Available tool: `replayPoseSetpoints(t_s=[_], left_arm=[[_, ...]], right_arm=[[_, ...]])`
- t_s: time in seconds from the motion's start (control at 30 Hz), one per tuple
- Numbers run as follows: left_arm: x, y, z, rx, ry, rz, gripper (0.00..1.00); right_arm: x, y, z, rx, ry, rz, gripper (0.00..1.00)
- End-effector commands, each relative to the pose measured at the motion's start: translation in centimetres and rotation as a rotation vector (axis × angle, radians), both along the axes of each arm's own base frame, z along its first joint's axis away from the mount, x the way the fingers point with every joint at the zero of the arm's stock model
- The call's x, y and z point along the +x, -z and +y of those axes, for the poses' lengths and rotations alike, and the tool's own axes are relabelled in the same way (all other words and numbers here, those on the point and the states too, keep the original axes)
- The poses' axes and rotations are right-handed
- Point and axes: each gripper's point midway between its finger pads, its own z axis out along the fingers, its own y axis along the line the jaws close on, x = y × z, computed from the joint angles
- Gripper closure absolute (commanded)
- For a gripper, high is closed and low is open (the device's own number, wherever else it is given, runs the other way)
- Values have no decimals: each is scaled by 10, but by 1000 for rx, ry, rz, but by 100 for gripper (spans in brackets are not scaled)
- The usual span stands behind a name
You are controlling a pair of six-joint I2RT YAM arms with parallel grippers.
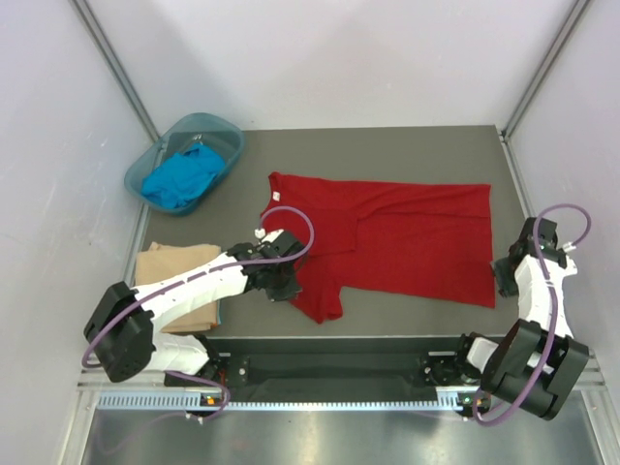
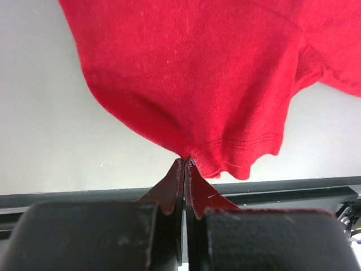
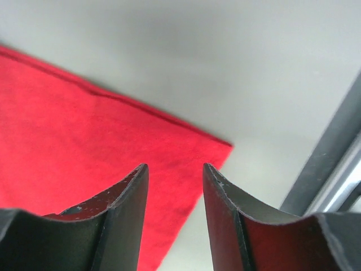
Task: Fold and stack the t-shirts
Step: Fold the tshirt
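Sprawling red t-shirt (image 1: 407, 232) on grey table (image 1: 387, 150), white walls (image 1: 339, 58)

- Top external: high above the near edge, facing down on the whole table (image 1: 387, 145).
- Left wrist: very close, looking along the left gripper (image 2: 184, 161) onto the red t-shirt (image 2: 192, 73).
- Right wrist: close over that shirt's corner; all three views share it.

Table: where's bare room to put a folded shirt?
Far strip of the table between basin and right edge, beyond the red shirt. Near strip in front of it, between left gripper and right gripper. Crowded at left around tan shirt.
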Motion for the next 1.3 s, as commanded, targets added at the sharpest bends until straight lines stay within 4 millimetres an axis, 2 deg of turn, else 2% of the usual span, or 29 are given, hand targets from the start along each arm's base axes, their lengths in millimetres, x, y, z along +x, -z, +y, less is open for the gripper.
replayPoseSetpoints(t_s=[0.0,0.1,0.23,0.47,0.6,0.77,0.8,0.87,0.9,0.93,1.13,1.23,1.27], left_arm=[[17,-32,-2,-40,21,-93,100],[25,-38,-6,-55,19,-120,100],[30,-47,-13,-81,21,-129,100],[35,-59,-5,-60,0,-165,100],[36,-58,-3,-61,-11,-166,100],[41,-59,-3,-64,-23,-175,100],[42,-60,-3,-66,-23,-179,100],[46,-63,-3,-68,-28,-189,100],[48,-64,-2,-64,-28,-193,100],[50,-66,-1,-62,-32,-199,100],[75,-83,12,-43,-75,-263,100],[96,-92,22,-54,-110,-298,100],[106,-93,32,-56,-132,-300,100]], right_arm=[[-18,10,-4,-22,12,53,56],[-38,21,-9,-32,35,113,56],[-34,29,-7,3,46,71,57],[-26,45,-3,50,67,41,59],[-31,56,-2,56,72,67,60],[-38,59,-5,37,90,91,61],[-38,59,-6,32,94,86,62],[-38,58,-9,16,106,85,73],[-37,57,-11,9,104,79,84],[-35,56,-11,6,95,76,100],[-18,32,-19,-66,4,-26,100],[-10,18,-23,-102,-29,-71,100],[-5,12,-25,-113,-42,-89,100]])
